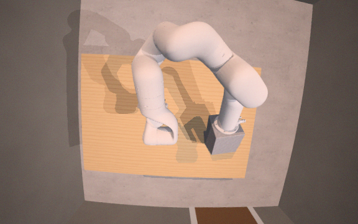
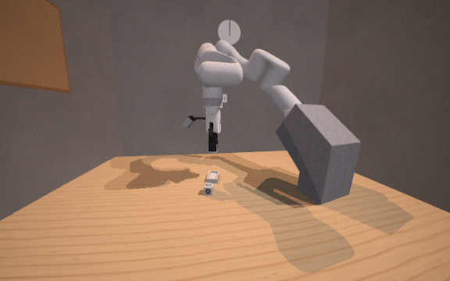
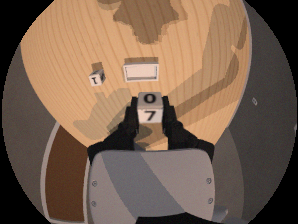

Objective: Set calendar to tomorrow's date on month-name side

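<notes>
The jaws of the black-fingered gripper are closed on a white cube with dark digits, one finger against each of two opposite sides. In the wrist view a 0 shows on its upper visible face and a 7 on the face below that, both reading upright from there. The exterior view leaves this cube almost entirely hidden by the fingers. Gripper and cube hang above the wooden table, well clear of its surface.

Lower down, a small white rectangular tray lies flat on the wood, with neither cube inside it. A second white cube rests on the table just to the near side of the tray, apart from it; the face toward the exterior view carries a 0.

Above the gripper, the white jointed arm bends across the far part of the scene and then down to the right, where it is mounted on a grey block pedestal. A round pale clock is on the far wall, and an orange-brown panel is at the upper left.
</notes>
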`<state>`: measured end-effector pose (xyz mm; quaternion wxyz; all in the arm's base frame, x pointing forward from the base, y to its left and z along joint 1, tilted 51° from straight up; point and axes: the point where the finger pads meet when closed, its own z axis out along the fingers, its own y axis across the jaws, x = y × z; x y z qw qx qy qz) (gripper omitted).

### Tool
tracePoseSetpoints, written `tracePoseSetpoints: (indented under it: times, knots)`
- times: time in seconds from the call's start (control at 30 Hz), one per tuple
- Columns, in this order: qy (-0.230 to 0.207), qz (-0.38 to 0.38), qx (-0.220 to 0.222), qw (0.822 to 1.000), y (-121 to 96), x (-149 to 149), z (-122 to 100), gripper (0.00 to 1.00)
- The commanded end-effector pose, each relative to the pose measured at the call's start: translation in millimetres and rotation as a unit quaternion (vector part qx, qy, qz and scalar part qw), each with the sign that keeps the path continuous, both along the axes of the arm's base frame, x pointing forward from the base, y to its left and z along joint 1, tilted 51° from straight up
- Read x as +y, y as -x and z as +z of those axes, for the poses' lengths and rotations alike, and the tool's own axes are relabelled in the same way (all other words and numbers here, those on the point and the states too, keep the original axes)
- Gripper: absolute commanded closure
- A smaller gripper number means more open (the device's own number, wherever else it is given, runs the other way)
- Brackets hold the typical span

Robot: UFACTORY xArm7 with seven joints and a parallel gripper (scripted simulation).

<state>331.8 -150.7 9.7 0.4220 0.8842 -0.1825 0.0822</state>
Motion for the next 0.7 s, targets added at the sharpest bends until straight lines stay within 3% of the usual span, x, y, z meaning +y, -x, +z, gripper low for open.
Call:
tracePoseSetpoints:
  times: [0.0, 0.13, 0.3, 0.67]
  knots:
    - [-0.001, 0.001, -0.001, 1.000, -1.0, 1.5, 1.3, 0.73]
    - [0.000, 0.002, -0.002, 1.000, 17.1, -34.9, 37.1, 0.73]
    - [0.000, 0.001, -0.001, 1.000, 34.4, -56.5, 57.8, 0.73]
    - [0.000, 0.001, -0.001, 1.000, 35.0, -57.1, 58.4, 0.73]
